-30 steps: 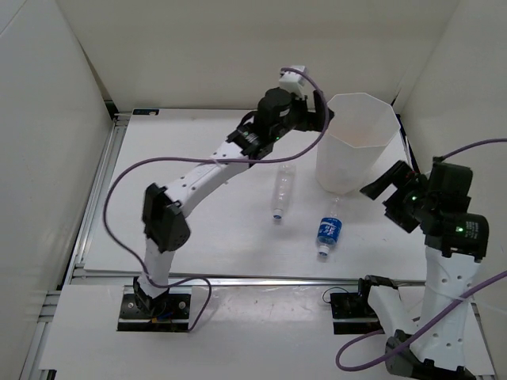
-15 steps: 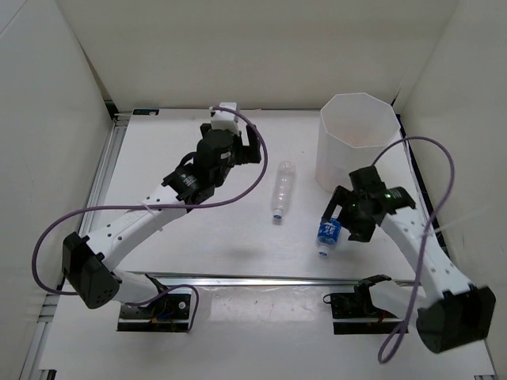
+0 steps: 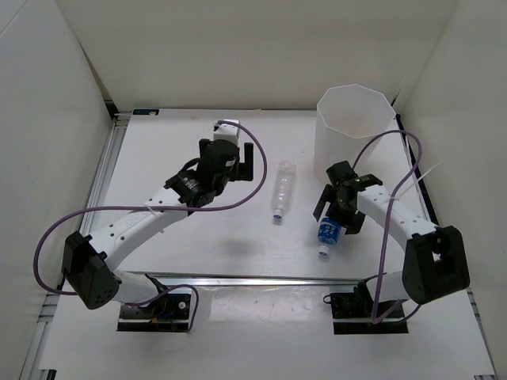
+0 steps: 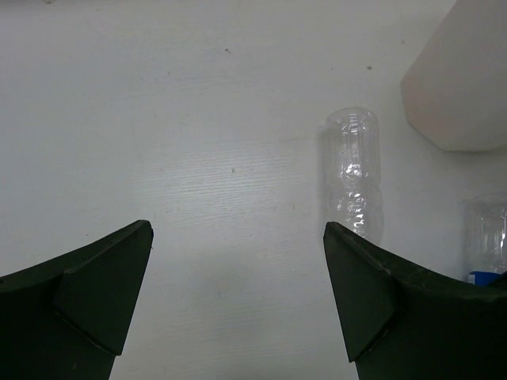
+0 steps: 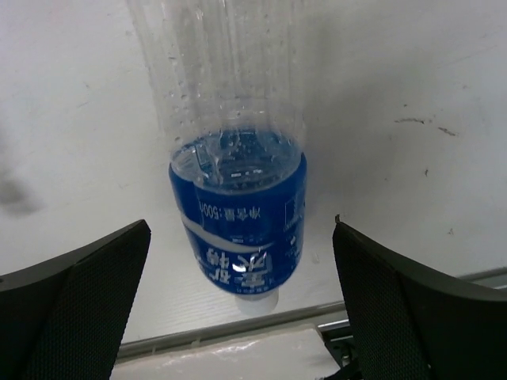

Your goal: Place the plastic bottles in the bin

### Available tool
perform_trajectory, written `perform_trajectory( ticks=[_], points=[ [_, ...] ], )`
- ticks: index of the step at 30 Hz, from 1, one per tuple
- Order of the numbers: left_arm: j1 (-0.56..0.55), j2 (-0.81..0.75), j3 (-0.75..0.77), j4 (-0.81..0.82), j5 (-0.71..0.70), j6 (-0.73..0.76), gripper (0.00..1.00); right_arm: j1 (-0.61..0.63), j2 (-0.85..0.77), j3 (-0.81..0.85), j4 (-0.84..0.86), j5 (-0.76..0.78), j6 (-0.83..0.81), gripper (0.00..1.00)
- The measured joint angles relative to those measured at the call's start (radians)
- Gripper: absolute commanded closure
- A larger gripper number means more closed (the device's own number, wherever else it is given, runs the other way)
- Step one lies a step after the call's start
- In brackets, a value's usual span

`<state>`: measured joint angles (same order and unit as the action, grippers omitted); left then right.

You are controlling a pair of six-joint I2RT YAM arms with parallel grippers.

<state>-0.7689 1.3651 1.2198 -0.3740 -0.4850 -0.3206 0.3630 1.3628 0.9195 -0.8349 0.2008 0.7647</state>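
Note:
A clear bottle with a blue label (image 3: 328, 233) lies on the table; in the right wrist view (image 5: 238, 214) it lies between my open fingers, untouched. My right gripper (image 3: 339, 212) hangs open just above it. A slim clear bottle (image 3: 282, 190) lies mid-table and shows in the left wrist view (image 4: 353, 184). My left gripper (image 3: 240, 158) is open and empty, to the left of the slim bottle. The tall white bin (image 3: 354, 138) stands at the back right; its side shows in the left wrist view (image 4: 459, 79). The orange bottle and the wider clear bottle are not in view.
White walls close in the table on three sides. A metal rail (image 3: 253, 277) runs along the table's near edge, close to the blue-label bottle's cap. Purple cables loop from both arms.
My left arm swung away from the bin to the table's left-middle. My right arm came in from the right and now sits low over the blue-label bottle.

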Motion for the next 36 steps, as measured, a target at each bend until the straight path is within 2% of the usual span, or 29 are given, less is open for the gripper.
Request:
perform_trajectory(
  ticks=[1,8,9,11,12,15,17,19,21,24,26,29,31,33,36],
  points=[
    [0.000,0.000,0.000,-0.010,0.002,-0.002,0.00,0.005,0.013,-0.009,0.019,0.003,0.000,0.04],
    [-0.006,0.015,0.001,-0.072,0.003,-0.006,0.00,0.019,0.036,-0.097,0.069,0.009,-0.003,0.40],
    [-0.007,0.018,0.001,-0.077,0.002,-0.006,0.00,0.019,0.026,-0.100,0.072,0.009,0.001,0.51],
    [-0.007,0.022,0.001,-0.083,-0.001,-0.006,0.00,0.021,0.000,-0.109,0.068,0.009,0.011,0.61],
    [-0.007,0.024,0.002,-0.089,-0.004,-0.006,0.00,0.024,-0.016,-0.111,0.057,0.010,0.015,0.69],
    [-0.007,0.039,0.009,-0.094,-0.018,-0.013,0.00,0.056,-0.091,-0.098,-0.029,0.010,0.047,0.76],
    [-0.007,0.059,0.017,-0.096,-0.027,-0.019,0.00,0.096,-0.161,-0.040,-0.130,0.013,0.074,0.78],
    [-0.007,0.086,0.029,-0.096,-0.036,-0.023,0.00,0.139,-0.232,0.087,-0.216,0.032,0.096,0.79],
    [-0.007,0.113,0.036,-0.098,-0.048,-0.029,0.00,0.168,-0.273,0.298,-0.301,0.055,0.102,0.79],
    [-0.007,0.153,0.051,-0.103,-0.055,-0.029,0.00,0.166,-0.264,0.649,-0.322,0.153,0.079,0.79],
    [-0.007,0.170,0.054,-0.105,-0.054,-0.032,0.00,0.133,-0.203,0.912,-0.300,0.220,0.026,0.80],
    [-0.007,0.185,0.060,-0.112,-0.053,-0.041,0.00,0.046,-0.104,1.134,-0.228,0.293,-0.092,0.81],
    [-0.007,0.196,0.069,-0.117,-0.043,-0.046,0.00,-0.020,-0.007,1.229,-0.173,0.314,-0.153,0.81],
    [-0.005,0.210,0.084,-0.118,-0.013,-0.047,0.00,-0.080,0.106,1.299,-0.116,0.312,-0.197,0.70],
    [0.003,0.243,0.126,-0.122,0.053,-0.047,0.00,-0.167,0.282,1.338,-0.053,0.280,-0.228,0.66]
  ],
)
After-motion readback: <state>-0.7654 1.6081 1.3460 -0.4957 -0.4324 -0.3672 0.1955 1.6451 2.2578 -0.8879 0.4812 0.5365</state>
